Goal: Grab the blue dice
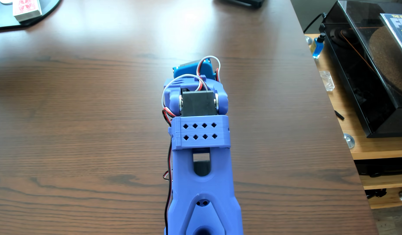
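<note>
The blue dice does not show in this view; it is hidden or out of view. The periwinkle arm [202,171] reaches from the bottom edge up over the middle of the brown wooden table [82,113]. Only the bright blue rear part of the gripper [193,69] shows, beyond the wrist servo [197,102] and under white, red and black wires. The fingers point away and down, hidden behind the wrist, so I cannot tell whether they are open or shut, or whether they hold anything.
A red-backed card deck [27,9] lies on a dark mat [5,23] at the far left. A dark object [243,2] sits at the far edge. The table's right edge borders a shelf with a turntable [364,74] and a small blue bottle [317,46].
</note>
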{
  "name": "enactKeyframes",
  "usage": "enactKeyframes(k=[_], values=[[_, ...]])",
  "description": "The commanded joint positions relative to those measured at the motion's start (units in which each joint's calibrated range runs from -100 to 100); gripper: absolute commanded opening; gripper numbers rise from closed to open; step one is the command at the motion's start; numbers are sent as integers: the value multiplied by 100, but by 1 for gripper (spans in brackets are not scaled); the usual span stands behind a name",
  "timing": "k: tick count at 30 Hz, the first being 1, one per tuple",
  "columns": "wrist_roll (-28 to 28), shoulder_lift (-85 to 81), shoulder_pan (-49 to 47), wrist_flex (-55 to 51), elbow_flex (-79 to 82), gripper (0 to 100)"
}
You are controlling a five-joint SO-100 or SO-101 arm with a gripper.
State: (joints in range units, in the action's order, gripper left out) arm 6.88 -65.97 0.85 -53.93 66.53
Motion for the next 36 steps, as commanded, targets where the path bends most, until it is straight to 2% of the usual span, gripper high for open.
enactKeyframes(k=[1, 12, 19, 24, 31, 36], values=[[-4, -63, 119, 387, 128, 2], [-9, -63, 815, 1216, 743, 2], [-456, -113, 995, 1251, 282, 2], [-509, -79, 422, 1165, -8, 2], [-772, -146, -822, 173, -749, 2], [-824, -146, -1116, -118, -1183, 2]])
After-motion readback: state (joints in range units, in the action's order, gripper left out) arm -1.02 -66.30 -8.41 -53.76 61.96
